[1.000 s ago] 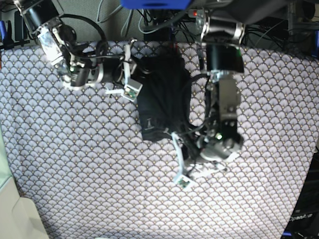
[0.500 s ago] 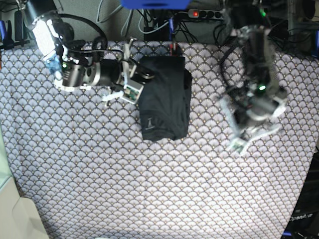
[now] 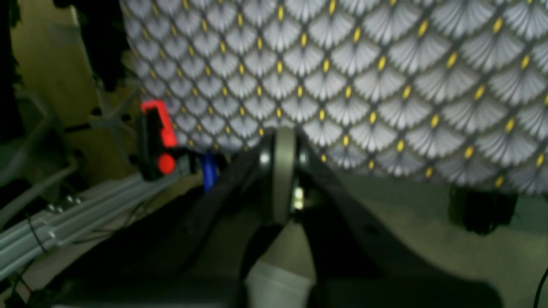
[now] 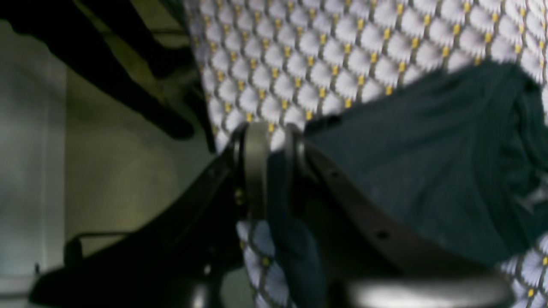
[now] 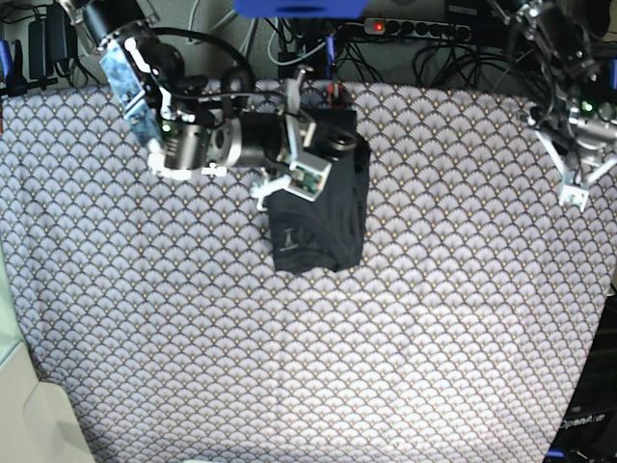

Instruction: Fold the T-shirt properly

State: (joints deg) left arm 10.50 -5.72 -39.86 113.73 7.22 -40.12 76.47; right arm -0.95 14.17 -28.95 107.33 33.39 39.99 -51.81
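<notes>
The black T-shirt [image 5: 318,217] lies folded into a narrow rectangle on the patterned tablecloth [image 5: 193,338], back centre, with a small pale label near its lower left. My right gripper [image 5: 323,145] reaches in from the left at the shirt's top-left corner. In the right wrist view this gripper [image 4: 276,164] is nearly shut above the T-shirt [image 4: 406,162], nothing held between its fingers [image 4: 255,167]. My left gripper [image 5: 572,188] hangs at the table's far right edge, away from the shirt. In its own view the left gripper [image 3: 282,171] is shut and holds nothing.
A power strip and cables [image 5: 386,27] run behind the table's back edge. A beige surface [image 5: 29,415] borders the lower left corner. A red clamp [image 3: 156,137] sits on a rail beyond the table edge in the left wrist view.
The left arm lifted off the shirt's lower right and swung to the far right edge. The right gripper moved right, over the shirt's top-left corner. The shirt now lies flatter.
</notes>
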